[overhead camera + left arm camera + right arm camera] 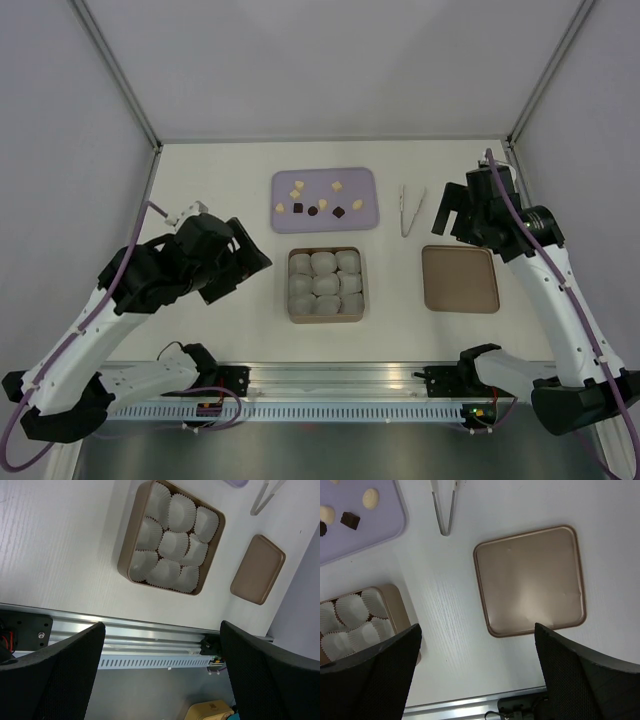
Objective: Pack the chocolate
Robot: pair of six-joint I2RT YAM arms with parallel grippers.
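Tiny chocolate (312,211), cream lumps and dark squares, dots a smooth lilac tray (365,180), twelve o'clock of the pleated-cup box (325,318); left claw (161,625) and right claw (477,627) gape empty.

I am looking down past the left gripper (161,630), whose two dark fingers (60,675) are standing wide apart at the bottom corners with nothing between them. Beyond them an aluminium rail (150,645) is running across the near edge of the white table (60,545). Further out, a square brown box (125,550) is sitting tilted in my view, holding nine white paper cups (173,545) in three rows. A flat brown lid (257,569) is lying apart to its right. The joined end of metal tongs (265,497) is showing at the top right, beside a lavender corner (235,482).
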